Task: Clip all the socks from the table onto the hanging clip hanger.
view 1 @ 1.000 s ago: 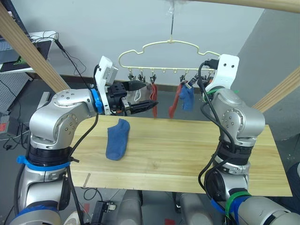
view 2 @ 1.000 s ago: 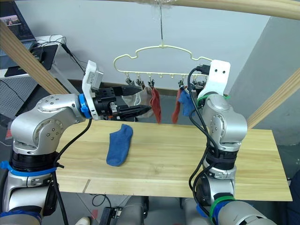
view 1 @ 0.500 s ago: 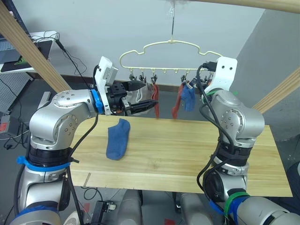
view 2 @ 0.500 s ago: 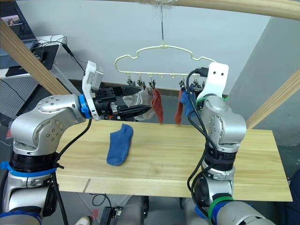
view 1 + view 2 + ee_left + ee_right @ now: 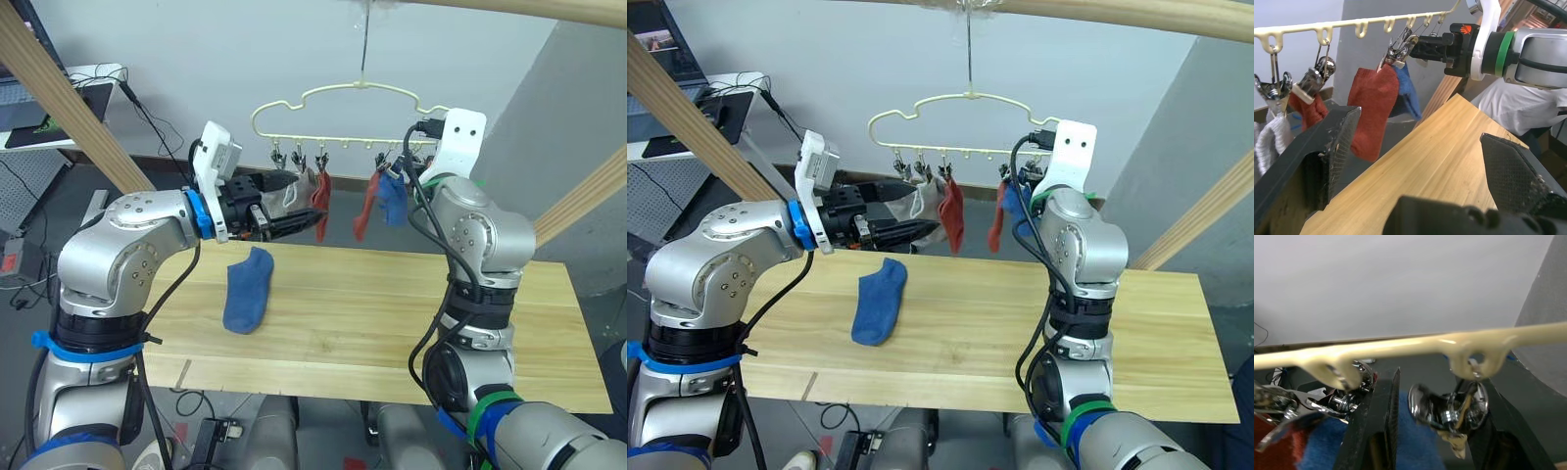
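One blue sock left on the desk, lower left of centre, long axis running front to back. Left gripper sits well above and behind it with jaws released, so it's nearer. Further back, the right gripper has its jaws spread around a clip on the clip hanger.

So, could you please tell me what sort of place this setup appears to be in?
Probably a robotics lab or test room: a light wooden plank table under a bare pale wooden pole frame, a desk with cables and equipment behind, and plain walls.
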Motion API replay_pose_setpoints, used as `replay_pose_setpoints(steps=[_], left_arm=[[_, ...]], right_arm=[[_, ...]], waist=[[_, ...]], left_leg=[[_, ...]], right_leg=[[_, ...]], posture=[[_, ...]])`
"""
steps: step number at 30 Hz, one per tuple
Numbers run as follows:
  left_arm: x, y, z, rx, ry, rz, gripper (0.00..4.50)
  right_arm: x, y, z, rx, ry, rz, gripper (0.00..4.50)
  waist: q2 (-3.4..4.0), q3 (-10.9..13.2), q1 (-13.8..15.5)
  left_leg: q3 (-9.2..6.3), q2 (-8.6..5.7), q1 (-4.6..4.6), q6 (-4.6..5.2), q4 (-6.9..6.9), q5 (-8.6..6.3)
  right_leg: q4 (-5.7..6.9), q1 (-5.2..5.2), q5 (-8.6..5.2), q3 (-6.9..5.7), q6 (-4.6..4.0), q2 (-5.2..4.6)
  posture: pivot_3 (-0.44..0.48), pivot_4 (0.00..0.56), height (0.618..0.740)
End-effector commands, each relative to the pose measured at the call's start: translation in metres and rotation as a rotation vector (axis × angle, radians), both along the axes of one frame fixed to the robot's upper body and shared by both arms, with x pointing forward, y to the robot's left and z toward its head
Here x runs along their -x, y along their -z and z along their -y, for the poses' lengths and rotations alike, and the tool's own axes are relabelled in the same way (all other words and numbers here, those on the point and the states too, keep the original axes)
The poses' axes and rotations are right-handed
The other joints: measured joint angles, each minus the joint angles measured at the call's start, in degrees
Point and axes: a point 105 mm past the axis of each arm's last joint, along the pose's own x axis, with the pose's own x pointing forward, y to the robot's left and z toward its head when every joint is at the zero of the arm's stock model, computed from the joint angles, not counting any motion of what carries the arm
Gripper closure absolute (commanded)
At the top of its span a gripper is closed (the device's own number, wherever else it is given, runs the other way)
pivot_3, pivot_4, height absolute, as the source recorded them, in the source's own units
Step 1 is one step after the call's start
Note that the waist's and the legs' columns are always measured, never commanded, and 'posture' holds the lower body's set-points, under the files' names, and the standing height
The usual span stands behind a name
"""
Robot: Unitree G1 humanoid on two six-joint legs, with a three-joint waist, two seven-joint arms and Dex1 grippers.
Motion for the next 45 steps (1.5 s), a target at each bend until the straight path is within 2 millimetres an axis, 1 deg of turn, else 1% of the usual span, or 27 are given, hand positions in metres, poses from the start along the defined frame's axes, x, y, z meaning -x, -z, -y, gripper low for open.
replay_pose_setpoints(steps=[1,21,24,26,28,34,38,41,45], left_arm=[[0.006,-0.012,-0.002,0.003,-0.001,0.055,0.00],[0.005,-0.010,-0.002,0.005,-0.005,0.053,0.00],[0.005,-0.010,-0.002,0.003,-0.005,0.052,0.00],[0.005,-0.010,-0.002,0.002,-0.006,0.051,0.00],[0.005,-0.010,-0.002,0.000,-0.007,0.050,0.00],[0.005,-0.008,-0.004,-0.009,-0.011,0.041,0.00],[0.002,0.001,-0.009,-0.059,-0.047,0.015,0.00],[0.000,0.013,-0.016,-0.112,-0.084,-0.018,0.00],[-0.004,0.044,-0.031,-0.260,-0.139,-0.033,0.00]], right_arm=[[0.000,-0.020,0.000,-0.015,0.008,0.076,2.70],[-0.001,-0.025,0.006,-0.001,0.044,0.089,2.70],[0.000,-0.023,0.008,0.004,0.057,0.083,3.32],[0.000,-0.022,0.009,0.006,0.063,0.076,3.89],[0.000,-0.021,0.009,0.006,0.066,0.071,4.36],[0.001,-0.020,0.010,0.003,0.073,0.064,4.37],[0.002,-0.020,0.010,0.000,0.075,0.061,4.37],[0.004,-0.021,0.011,-0.005,0.072,0.057,4.37],[0.008,-0.023,0.010,-0.006,0.058,0.043,4.37]], waist=[[0.00,0.0,0.1],[0.00,0.0,0.0],[0.00,0.0,0.1],[0.00,0.0,0.1],[0.00,0.0,0.1],[0.00,0.0,0.0],[0.00,0.0,0.0],[0.00,0.0,0.0],[0.01,0.0,0.0]], left_leg=[[0.00,0.00,-0.01,0.00,0.00,0.00],[0.00,0.00,0.00,0.00,0.00,0.00],[0.00,0.00,0.00,0.00,0.00,0.00],[0.00,0.00,0.00,0.00,0.00,0.00],[0.00,0.00,0.00,0.00,0.00,0.00],[0.00,0.00,0.00,0.00,0.00,0.00],[0.00,0.00,0.00,0.00,0.00,0.00],[0.00,0.00,0.00,0.00,0.00,0.00],[0.00,0.00,0.01,0.00,-0.01,0.00]], right_leg=[[-0.01,0.00,0.00,0.00,0.00,0.00],[0.02,0.00,0.00,0.00,0.00,0.00],[0.02,0.00,0.00,0.00,0.00,0.00],[0.02,0.00,0.00,0.00,0.00,0.00],[0.03,0.00,0.00,0.00,0.00,0.00],[0.03,0.00,0.00,0.00,0.00,0.00],[0.03,0.00,0.00,0.00,0.00,0.00],[0.02,0.00,0.00,0.00,0.00,0.00],[0.02,-0.01,0.00,0.01,0.00,0.00]], posture=[[0.072,0.272,0.740],[0.063,0.271,0.740],[0.064,0.270,0.740],[0.065,0.270,0.740],[0.064,0.270,0.740],[0.063,0.271,0.740],[0.063,0.272,0.740],[0.064,0.274,0.740],[0.062,0.277,0.740]])
